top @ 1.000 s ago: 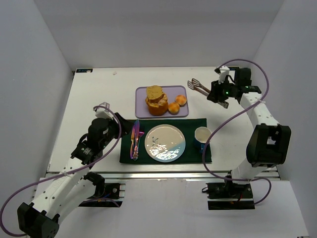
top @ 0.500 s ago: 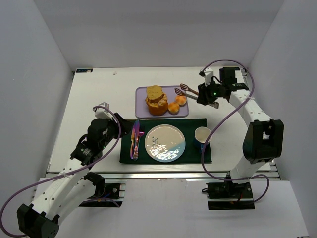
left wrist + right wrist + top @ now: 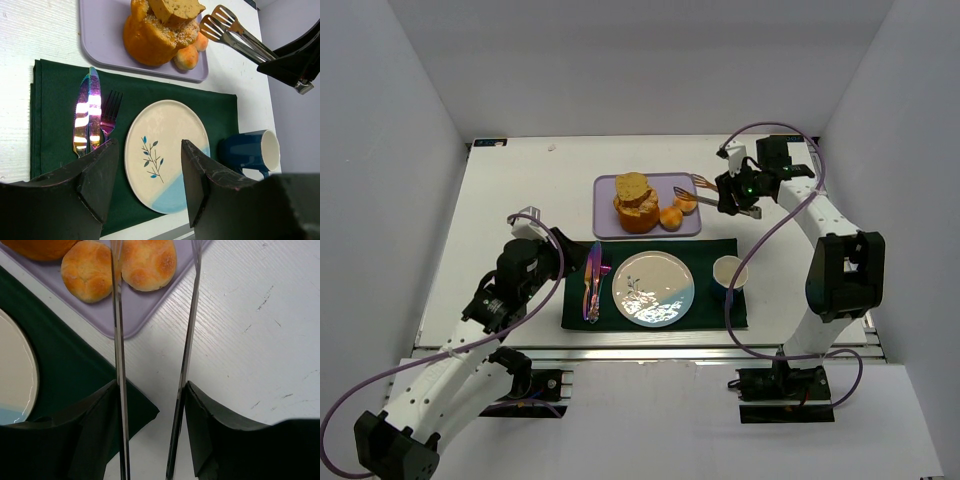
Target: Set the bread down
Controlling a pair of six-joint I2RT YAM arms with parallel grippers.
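Two small bread rolls [image 3: 671, 217] lie beside a big loaf [image 3: 636, 205] on a lavender tray [image 3: 610, 228]. My right gripper [image 3: 733, 192] holds metal tongs [image 3: 705, 184], whose tips reach over the right roll [image 3: 686, 201]. In the right wrist view the tong arms [image 3: 118, 340] are spread, held by my gripper [image 3: 152, 390], with both rolls [image 3: 87, 270] near their far ends; the tips are out of frame. A white and blue plate [image 3: 653, 288] sits on the green placemat. My left gripper [image 3: 150, 150] is open and empty above the placemat's left end.
A blue mug [image 3: 729, 272] stands on the placemat's right end. A knife and fork [image 3: 592, 280] lie on its left end. The tray's near corner [image 3: 130, 315] is close to the placemat [image 3: 65, 375]. White walls enclose the table.
My right gripper has carried the tongs left from the table's right side until their tips are over the tray's right roll. The left arm has not moved.
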